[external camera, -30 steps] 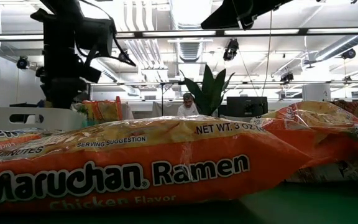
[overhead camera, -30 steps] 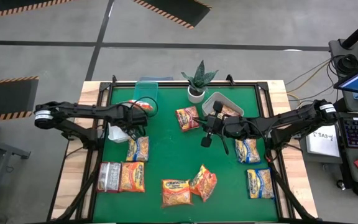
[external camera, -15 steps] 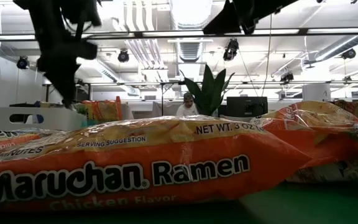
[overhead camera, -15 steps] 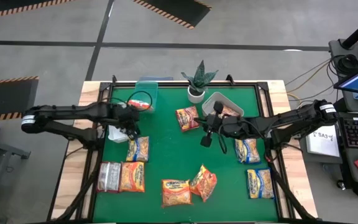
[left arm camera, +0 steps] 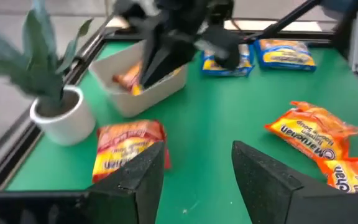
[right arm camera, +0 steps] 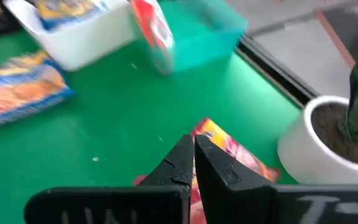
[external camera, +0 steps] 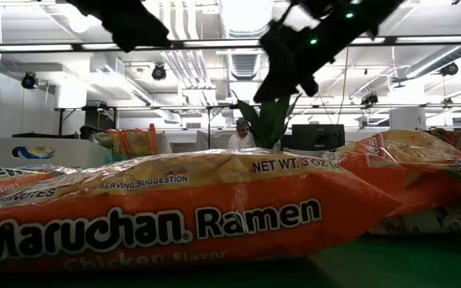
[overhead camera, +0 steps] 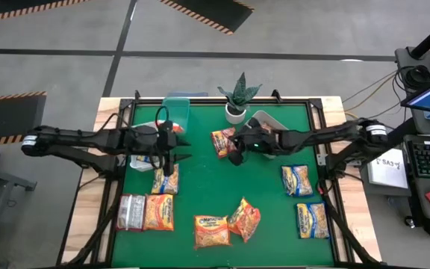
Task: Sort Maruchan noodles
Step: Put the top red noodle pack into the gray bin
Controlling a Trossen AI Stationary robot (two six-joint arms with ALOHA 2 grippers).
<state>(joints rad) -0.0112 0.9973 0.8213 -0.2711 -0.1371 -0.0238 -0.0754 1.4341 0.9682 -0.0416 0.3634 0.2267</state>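
Maruchan noodle packets lie flat on the green mat. A red/pink packet (overhead camera: pixel 222 142) is at the far middle, and a yellow-and-blue one (overhead camera: pixel 166 179) lies left of centre. A silvery-grey one (overhead camera: pixel 131 211) lies beside an orange one (overhead camera: pixel 159 211). Two orange packets (overhead camera: pixel 228 224) lie near the front edge, and two yellow-and-blue ones (overhead camera: pixel 304 198) are at the right. My left gripper (left arm camera: pixel 197 177) hangs open above the mat by the white bin (overhead camera: pixel 142 161), with nothing between its fingers. My right gripper (right arm camera: pixel 194 152) is shut, raised just right of the red/pink packet (right arm camera: pixel 229 155).
A clear-teal bin (overhead camera: pixel 176 112) at the far left holds a red packet (right arm camera: pixel 151 28). The white bin (right arm camera: pixel 86 31) holds a yellow-and-blue packet. A pale bin (overhead camera: pixel 266 123) with packets and a potted plant (overhead camera: pixel 237 97) stand at the far edge. An orange packet (external camera: pixel 174 216) fills the low view.
My left gripper has risen from over the white bin, tipped from pointing down to a slant, and swung a little toward the table's middle. My right gripper has moved toward the table's left and far edge, up to the red/pink packet, and stays shut. A yellow-and-blue packet has gone into the white bin; no other packet has moved.
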